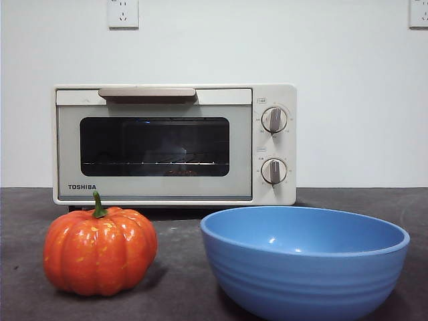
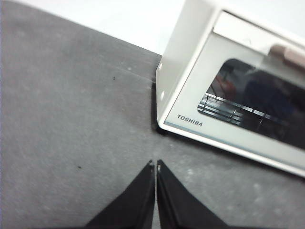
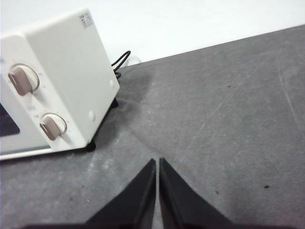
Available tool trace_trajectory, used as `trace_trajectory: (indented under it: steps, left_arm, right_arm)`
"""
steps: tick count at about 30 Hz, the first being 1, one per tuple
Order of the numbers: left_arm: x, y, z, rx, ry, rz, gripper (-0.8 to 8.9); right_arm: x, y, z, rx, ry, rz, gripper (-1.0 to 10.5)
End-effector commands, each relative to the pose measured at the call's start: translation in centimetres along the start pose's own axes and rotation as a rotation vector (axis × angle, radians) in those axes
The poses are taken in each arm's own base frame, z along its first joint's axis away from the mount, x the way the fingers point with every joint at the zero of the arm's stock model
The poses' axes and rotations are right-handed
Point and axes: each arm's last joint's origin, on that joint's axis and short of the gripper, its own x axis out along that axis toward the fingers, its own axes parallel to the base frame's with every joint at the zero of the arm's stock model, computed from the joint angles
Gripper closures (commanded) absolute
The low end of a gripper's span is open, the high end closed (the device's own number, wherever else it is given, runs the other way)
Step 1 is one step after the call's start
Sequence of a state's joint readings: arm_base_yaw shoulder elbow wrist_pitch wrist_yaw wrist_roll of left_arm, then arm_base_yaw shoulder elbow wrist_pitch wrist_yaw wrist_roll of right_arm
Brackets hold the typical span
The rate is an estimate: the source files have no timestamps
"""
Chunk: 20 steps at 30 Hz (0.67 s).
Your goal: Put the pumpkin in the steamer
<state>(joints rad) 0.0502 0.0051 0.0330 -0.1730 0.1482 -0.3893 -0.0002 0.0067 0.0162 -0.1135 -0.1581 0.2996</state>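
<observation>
The small orange ribbed pumpkin (image 1: 100,251) with a green stem stands on the dark table at the front left. Behind it stands the cream-white TOSHIBA steamer (image 1: 174,144) with its dark glass door closed; it also shows in the left wrist view (image 2: 228,90) and the right wrist view (image 3: 52,81). My left gripper (image 2: 155,164) is shut and empty above bare table by the steamer's left front corner. My right gripper (image 3: 157,162) is shut and empty above bare table to the right of the steamer's knob side. Neither gripper shows in the front view.
A large blue ridged bowl (image 1: 304,261) stands at the front right, next to the pumpkin. A black cable (image 3: 121,59) runs behind the steamer. Two wall sockets (image 1: 123,13) sit on the white wall behind.
</observation>
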Motion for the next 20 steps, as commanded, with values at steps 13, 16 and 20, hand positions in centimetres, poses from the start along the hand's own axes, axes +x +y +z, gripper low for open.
trace_trajectory:
  steps: [13,16,20]
  left_arm:
    - [-2.4,-2.8,5.7,-0.120,-0.018,-0.050,7.97]
    - [-2.6,-3.6,7.3,-0.073,0.013,-0.067,7.97]
    - [-2.5,-4.7,9.4,0.006,0.089,-0.121,7.97]
  right_arm:
    - [-1.8,2.2,5.9,0.109,-0.126,0.058,9.4]
    - [-2.0,2.9,7.9,0.074,-0.095,0.079,9.4]
    - [-1.6,3.9,10.4,0.015,0.005,0.134,9.4]
